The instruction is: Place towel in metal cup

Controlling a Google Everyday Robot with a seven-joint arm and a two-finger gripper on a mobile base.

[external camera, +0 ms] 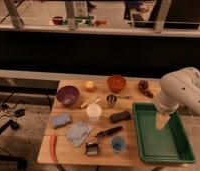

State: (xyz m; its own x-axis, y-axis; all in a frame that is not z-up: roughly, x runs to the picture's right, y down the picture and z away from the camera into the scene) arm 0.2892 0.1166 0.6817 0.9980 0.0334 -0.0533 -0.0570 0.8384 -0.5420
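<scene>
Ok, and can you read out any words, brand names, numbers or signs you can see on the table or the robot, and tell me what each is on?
No text can be read anywhere in this view.
White cup: no print can be made out.
Dark block: any label is too blurred to read.
Metal cup and towel: no markings visible.
Gripper, over the green tray: no legible marking.

Purple bowl (67, 95), orange bowl (116, 82), white cup (94, 113), blue cup (118, 144), blue sponge (61, 120), green tray (166, 145) beneath the hand (161, 122)
</scene>
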